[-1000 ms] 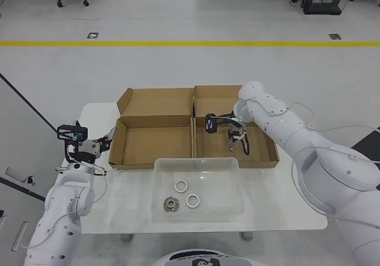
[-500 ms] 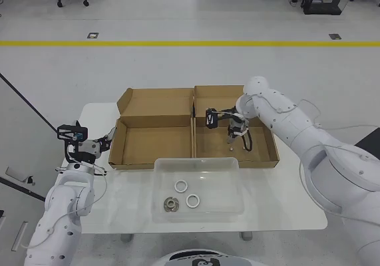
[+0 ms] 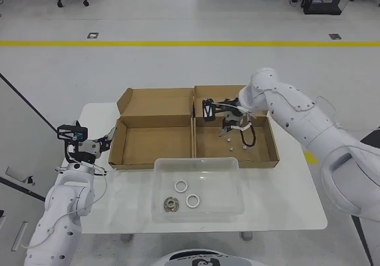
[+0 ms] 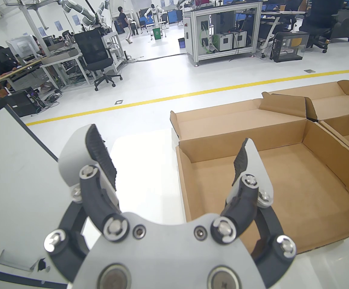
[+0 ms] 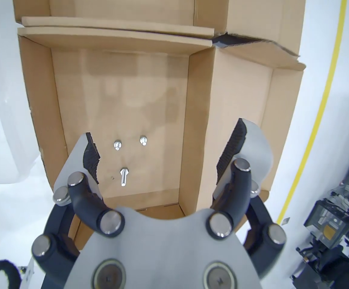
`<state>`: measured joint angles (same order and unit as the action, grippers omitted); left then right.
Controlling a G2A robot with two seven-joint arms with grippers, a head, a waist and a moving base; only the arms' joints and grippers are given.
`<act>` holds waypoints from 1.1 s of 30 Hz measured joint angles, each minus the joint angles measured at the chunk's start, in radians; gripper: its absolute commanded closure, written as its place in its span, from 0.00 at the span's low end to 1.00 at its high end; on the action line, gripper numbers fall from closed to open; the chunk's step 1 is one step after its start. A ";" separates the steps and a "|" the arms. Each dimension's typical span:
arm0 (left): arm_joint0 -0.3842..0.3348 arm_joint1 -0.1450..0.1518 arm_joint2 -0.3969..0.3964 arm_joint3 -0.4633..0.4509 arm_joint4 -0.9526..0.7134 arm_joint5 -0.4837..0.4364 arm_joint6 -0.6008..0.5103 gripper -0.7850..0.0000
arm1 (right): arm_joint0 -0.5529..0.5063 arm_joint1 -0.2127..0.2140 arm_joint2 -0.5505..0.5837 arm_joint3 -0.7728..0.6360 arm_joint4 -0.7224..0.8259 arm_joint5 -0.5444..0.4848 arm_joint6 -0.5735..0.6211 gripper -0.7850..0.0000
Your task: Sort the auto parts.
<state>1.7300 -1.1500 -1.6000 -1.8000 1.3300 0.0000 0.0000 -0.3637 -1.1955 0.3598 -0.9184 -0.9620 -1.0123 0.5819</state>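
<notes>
Right hand is hanging over the right box with the fingers spread wide and nothing between them, and the long bolt plus two short bolts are lying on the cardboard floor right under it, so I'd guess the bolts are sorted. Left hand is parked off the outer end of the left box, also wide open and holding nothing, and that box has no parts in it. What's left sits in the clear bin at the front of the desk – two white rings and a metal hub, all close together. That's where I'd expect trouble. The rings lie flat on the bin floor, so the pads may just skate over one or flick it away instead of pinching it. The hub sits just beside the nearer ring, so a sloppy approach could bump both. The see-through bin wall is easy to clip on the way in or out, and that would shove the whole bin. The right hand also sits near the box wall – lifting out crooked could catch the rim and jolt the bolts around. And the rings could land in with the bolts by mistake
</notes>
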 measured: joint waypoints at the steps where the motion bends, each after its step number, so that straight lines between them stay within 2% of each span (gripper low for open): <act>1: 0.000 0.000 0.000 0.000 0.000 0.000 0.000 0.00 | -0.006 0.022 0.009 -0.040 0.008 0.000 -0.016 0.00; 6: 0.000 0.000 0.000 0.000 0.000 0.000 0.000 0.00 | -0.043 0.130 0.053 -0.204 0.037 0.000 -0.107 0.00; 12: 0.000 0.000 0.000 0.000 0.000 0.000 0.000 0.00 | -0.125 0.294 0.119 -0.376 0.025 0.000 -0.313 0.00; 18: 0.000 0.000 0.000 0.000 0.000 0.000 0.000 0.00 | -0.205 0.452 0.158 -0.481 -0.086 0.000 -0.605 0.00; 22: 0.000 0.000 0.000 0.000 0.000 0.000 0.000 0.00 | -0.246 0.549 0.167 -0.489 -0.217 0.000 -0.879 0.00; 25: 0.000 0.000 0.000 0.000 0.000 0.000 0.000 0.00 | -0.266 0.611 0.165 -0.478 -0.335 0.000 -1.095 0.00; 29: 0.000 0.000 0.000 0.000 0.000 0.000 0.000 0.00 | -0.281 0.670 0.164 -0.457 -0.482 0.002 -1.373 0.00; 31: 0.000 0.000 0.000 0.000 0.000 0.000 0.000 0.00 | -0.293 0.692 0.170 -0.473 -0.498 0.018 -1.436 0.00; 33: 0.000 0.000 0.000 0.000 0.000 0.000 0.000 0.00 | -0.305 0.708 0.172 -0.489 -0.473 0.037 -1.429 0.00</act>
<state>1.7300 -1.1500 -1.6000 -1.8000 1.3300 0.0000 0.0000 -0.6687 -0.4872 0.5317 -1.4070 -1.4348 -0.9753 -0.8472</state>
